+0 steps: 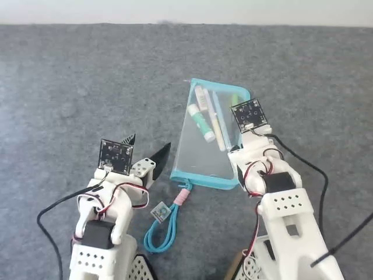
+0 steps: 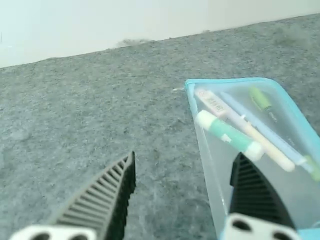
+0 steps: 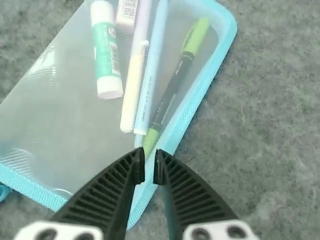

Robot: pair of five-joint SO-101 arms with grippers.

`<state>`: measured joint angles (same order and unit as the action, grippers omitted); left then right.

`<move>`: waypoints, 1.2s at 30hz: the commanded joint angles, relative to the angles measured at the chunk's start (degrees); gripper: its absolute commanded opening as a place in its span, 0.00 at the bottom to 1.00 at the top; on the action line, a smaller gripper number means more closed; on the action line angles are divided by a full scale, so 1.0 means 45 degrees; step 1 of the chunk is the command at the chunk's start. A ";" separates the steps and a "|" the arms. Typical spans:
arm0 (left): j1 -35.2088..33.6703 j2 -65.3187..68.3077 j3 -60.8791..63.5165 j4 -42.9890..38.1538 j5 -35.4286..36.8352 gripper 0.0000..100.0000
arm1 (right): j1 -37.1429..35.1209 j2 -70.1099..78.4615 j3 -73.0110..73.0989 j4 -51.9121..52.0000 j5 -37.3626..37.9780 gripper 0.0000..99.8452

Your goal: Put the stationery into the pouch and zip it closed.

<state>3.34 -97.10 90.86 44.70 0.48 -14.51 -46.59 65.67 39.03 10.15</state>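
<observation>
Left gripper [image 1: 144, 149]: on the left of the grey felt table [image 1: 70, 76], jaws spread wide, nothing between them. It sits just beside the pouch's near-left corner. In the left wrist view the left gripper [image 2: 185, 157] has one finger over bare felt and the other in front of the pouch [image 2: 225, 81]. That view also catches the pale wall [image 2: 75, 25] behind the table edge.

High view adds the zip end: a pink pull [image 1: 183, 195] at the pouch's near edge, a small tag [image 1: 159, 211] and a blue cord loop [image 1: 163, 233] lying on the felt between the two arms. Can't tell if the zip is closed.

Pouch [image 1: 201, 160]: clear with teal trim, flat on the table at centre. Stationery is all inside it: glue stick [image 1: 201, 121], cream pen [image 1: 215, 125], green pen [image 1: 235, 100].

Right wrist view sorts the contents best: glue stick [image 3: 106, 55], cream pen [image 3: 132, 85], pale blue pen [image 3: 150, 75] and green pen [image 3: 177, 82], lying side by side in the pouch [image 3: 60, 125].

Right gripper [image 3: 148, 167]: jaws down to a thin slit, tips at the pouch's teal edge just by the green pen's tip. Can't tell if it pinches the trim. In the high view the right wrist's camera board [image 1: 250, 115] covers that corner, and black cables [image 1: 315, 169] trail off to the right.
</observation>
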 commanded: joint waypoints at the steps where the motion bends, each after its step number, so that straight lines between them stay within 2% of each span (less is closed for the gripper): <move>1: -0.0059 -0.0234 -0.0752 -0.0430 0.0234 0.29 | 0.0147 -0.0498 -0.0098 -0.0264 -0.0117 0.05; 4: -0.0430 -0.0234 -0.1026 -0.0410 0.0254 0.29 | 0.0147 -0.0498 -0.0098 -0.0225 -0.0156 0.05; 9: -0.1289 -0.0234 -0.1416 -0.0430 0.1582 0.29 | 0.0107 -0.0498 -0.0098 -0.0225 -0.0176 0.05; 22: -0.1368 -0.0234 -0.1299 -0.0449 0.1641 0.29 | 0.0147 -0.0850 -0.0059 -0.0127 -0.0098 0.05; 36: -0.1309 -0.0234 -0.1299 -0.0430 0.1641 0.29 | 0.0049 -0.8821 0.3477 0.0400 -0.0098 0.05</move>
<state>-2.46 -97.10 87.60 44.70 6.90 -14.68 -78.51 80.44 40.44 9.98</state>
